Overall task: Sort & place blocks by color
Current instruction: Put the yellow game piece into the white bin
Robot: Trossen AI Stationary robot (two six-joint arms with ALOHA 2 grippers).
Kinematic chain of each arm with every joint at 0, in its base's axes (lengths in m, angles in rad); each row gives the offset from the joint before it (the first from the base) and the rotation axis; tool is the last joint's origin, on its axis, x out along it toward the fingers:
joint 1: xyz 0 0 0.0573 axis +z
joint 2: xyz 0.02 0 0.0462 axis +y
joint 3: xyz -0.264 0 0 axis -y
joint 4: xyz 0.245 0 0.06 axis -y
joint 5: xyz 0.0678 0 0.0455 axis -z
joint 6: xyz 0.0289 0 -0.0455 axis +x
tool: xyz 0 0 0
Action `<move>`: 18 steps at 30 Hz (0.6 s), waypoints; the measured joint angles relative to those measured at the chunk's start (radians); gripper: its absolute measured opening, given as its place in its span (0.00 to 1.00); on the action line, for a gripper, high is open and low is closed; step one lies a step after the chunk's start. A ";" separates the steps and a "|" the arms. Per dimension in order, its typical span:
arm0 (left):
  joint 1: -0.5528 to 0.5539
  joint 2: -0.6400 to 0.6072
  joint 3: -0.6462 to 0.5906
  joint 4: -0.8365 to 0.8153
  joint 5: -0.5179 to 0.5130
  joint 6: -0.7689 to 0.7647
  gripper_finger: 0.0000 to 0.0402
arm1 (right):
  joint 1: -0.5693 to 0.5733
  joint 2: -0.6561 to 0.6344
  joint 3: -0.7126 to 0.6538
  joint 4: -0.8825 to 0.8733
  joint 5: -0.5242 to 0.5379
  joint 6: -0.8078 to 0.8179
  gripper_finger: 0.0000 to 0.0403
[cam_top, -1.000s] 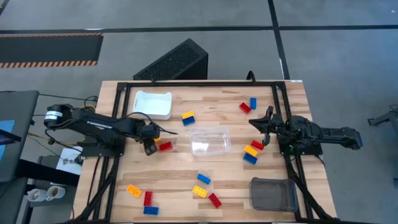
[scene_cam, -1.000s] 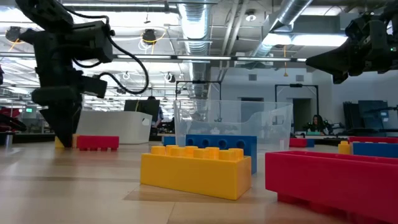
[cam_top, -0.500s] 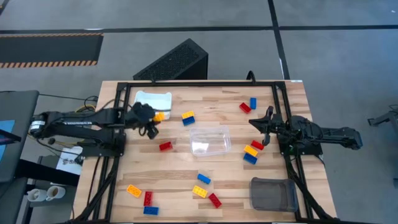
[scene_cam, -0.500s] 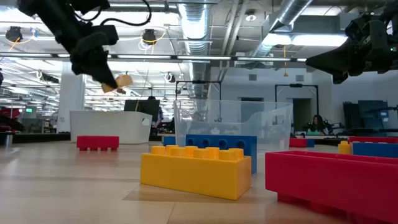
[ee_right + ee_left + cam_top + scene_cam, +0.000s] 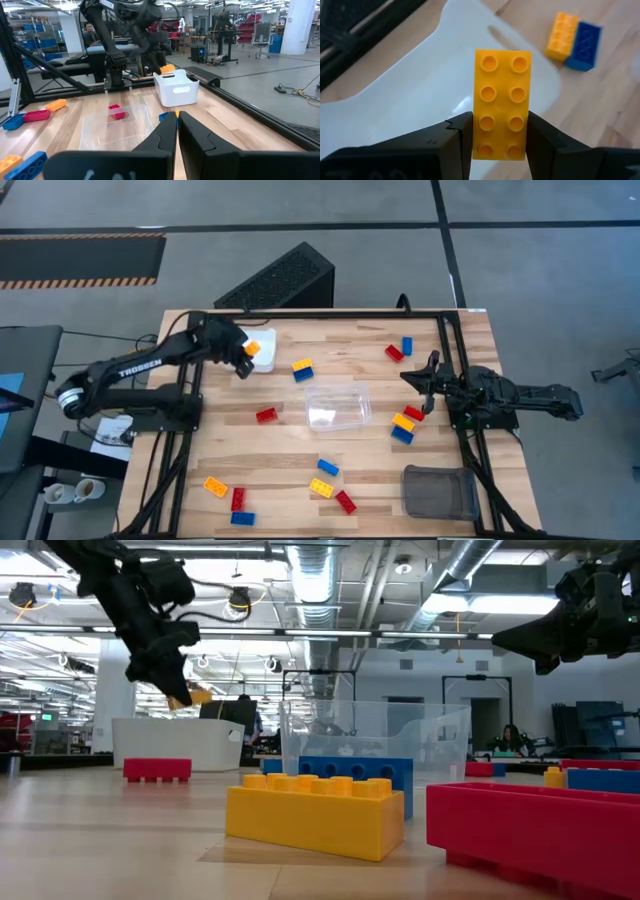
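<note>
The left end effector (image 5: 245, 358) hangs above the far left part of the light wooden slatted surface (image 5: 290, 470), over the edge of the white rectangular plastic bin (image 5: 262, 352). Its two dark fingers (image 5: 455, 145) are clamped on the long sides of a yellow-orange rectangular studded plastic brick (image 5: 501, 102), which is lifted clear of the surface with its studs facing the wrist camera and the white bin directly beneath it. In the low view the same brick (image 5: 195, 697) shows as a small orange shape at the tip of the raised arm.

The right end effector (image 5: 408, 376) waits at the right side of the surface, its fingers (image 5: 165, 135) pressed together with nothing between them.

The other small plastic bricks lie scattered. A joined yellow-and-blue pair (image 5: 302, 368) rests just beside the white bin. A red brick (image 5: 265, 415) lies to the left of the clear plastic tray (image 5: 338, 404) at the centre. A red brick (image 5: 393, 353) and a blue brick (image 5: 407, 345) sit near the far right; a cluster of red, yellow and blue bricks (image 5: 405, 423) lies close to the right end effector. More bricks lie along the near edge, including an orange one (image 5: 215, 486) and a yellow one (image 5: 321, 488). A grey translucent container (image 5: 437, 492) stands at the near right corner.
</note>
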 joint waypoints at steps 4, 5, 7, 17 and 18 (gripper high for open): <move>0.062 0.059 0.000 0.016 0.033 0.038 0.25 | 0.000 0.000 0.000 0.000 0.000 0.000 0.11; 0.076 0.073 0.000 0.016 0.042 0.048 0.25 | 0.000 0.000 0.000 0.000 0.000 0.000 0.11; 0.097 0.101 0.000 0.022 0.044 0.060 0.25 | 0.000 0.000 0.000 0.000 0.000 0.000 0.11; 0.143 0.142 0.001 0.073 0.049 0.068 0.25 | 0.000 0.000 0.000 0.000 0.000 0.000 0.11; 0.144 0.142 0.001 0.072 0.049 0.070 0.25 | 0.000 0.000 0.000 0.000 0.000 0.000 0.11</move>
